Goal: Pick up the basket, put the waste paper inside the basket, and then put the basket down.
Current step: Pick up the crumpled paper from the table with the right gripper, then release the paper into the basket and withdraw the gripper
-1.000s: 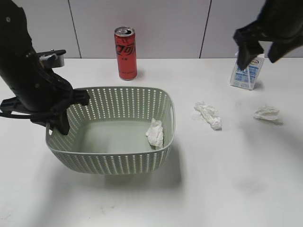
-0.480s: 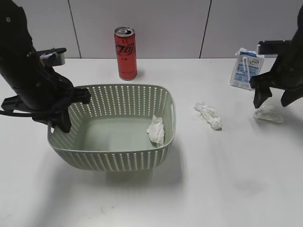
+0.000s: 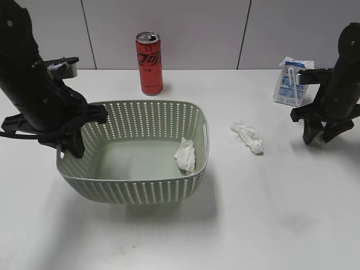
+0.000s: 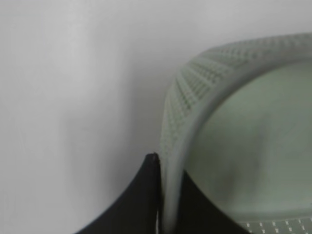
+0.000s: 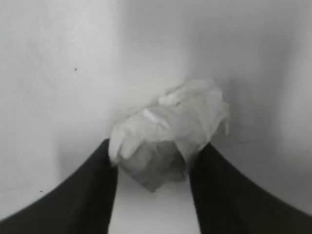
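Note:
The pale green basket (image 3: 140, 191) is on the left, with one white waste paper wad (image 3: 185, 156) inside by its right wall. My left gripper (image 3: 70, 147) is shut on the basket's left rim; in the left wrist view its fingers (image 4: 168, 170) pinch the rim (image 4: 195, 83). A second wad (image 3: 247, 136) lies on the table right of the basket. My right gripper (image 3: 318, 135) is down at the table at the far right. In the right wrist view its open fingers (image 5: 155, 163) straddle a third wad (image 5: 170, 126), which the gripper hides in the exterior view.
A red drink can (image 3: 149, 63) stands behind the basket near the back wall. A blue-and-white drink carton (image 3: 292, 83) stands at the back right, just behind my right arm. The white table (image 3: 253, 225) extends in front.
My right arm came down from high at the back right onto the far-right wad, its fingers now either side of it. The basket shifted slightly; the left arm stayed put.

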Available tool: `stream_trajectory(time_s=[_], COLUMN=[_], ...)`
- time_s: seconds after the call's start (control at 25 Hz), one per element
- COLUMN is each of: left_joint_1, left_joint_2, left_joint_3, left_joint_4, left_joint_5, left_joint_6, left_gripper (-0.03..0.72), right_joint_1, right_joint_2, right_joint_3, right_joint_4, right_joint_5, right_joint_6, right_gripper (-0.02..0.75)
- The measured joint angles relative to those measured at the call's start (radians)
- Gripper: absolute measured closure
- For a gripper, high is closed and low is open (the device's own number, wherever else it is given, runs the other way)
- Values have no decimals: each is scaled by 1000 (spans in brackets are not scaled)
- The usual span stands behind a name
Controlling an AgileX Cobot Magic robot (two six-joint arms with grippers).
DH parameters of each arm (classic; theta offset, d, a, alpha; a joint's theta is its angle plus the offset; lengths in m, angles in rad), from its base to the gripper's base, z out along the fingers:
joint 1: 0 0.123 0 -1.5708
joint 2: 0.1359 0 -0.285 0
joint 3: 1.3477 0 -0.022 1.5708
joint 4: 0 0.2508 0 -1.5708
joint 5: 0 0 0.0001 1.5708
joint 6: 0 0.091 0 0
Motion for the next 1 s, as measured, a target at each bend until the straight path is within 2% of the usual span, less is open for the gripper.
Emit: stream_trajectory(time_s=[0.12, 0.16, 0.24, 0.36, 0.44, 0.52, 0.72, 0.88, 1.0], left_joint_1=[0, 0, 0, 0, 0, 0, 0, 0, 0], left_joint_2=[0, 0, 0, 0, 0, 0, 0, 0, 0], left_joint_3=[0, 0, 0, 0, 0, 0, 0, 0, 0], left_joint_4=[0, -1, -1, -1, -1, -1, -1, -2, -1], left_joint_5=[1, 1, 4, 13, 14, 14, 14, 14, 15], left_joint_6=[0, 0, 0, 0, 0, 0, 0, 0, 0], left_gripper=[688, 688, 688, 688, 688, 688, 688, 688, 688], right_joint_1=[0, 0, 0, 10, 50, 117, 369, 550, 629], right_joint_2=[0, 0, -4, -45, -117, -206, -402, -431, -402], right_joint_3=[0, 0, 0, 1, 1, 1, -4, -6, -6], right_joint_4=[-1, 0, 19, 109, 156, 191, 274, 309, 324], right_joint_5=[0, 3, 19, 60, 69, 69, 55, -3, -31], right_joint_6=[1, 1, -4, -93, -146, -176, -234, -240, -241], right_gripper=[634, 685, 725, 738, 741, 742, 743, 743, 722])
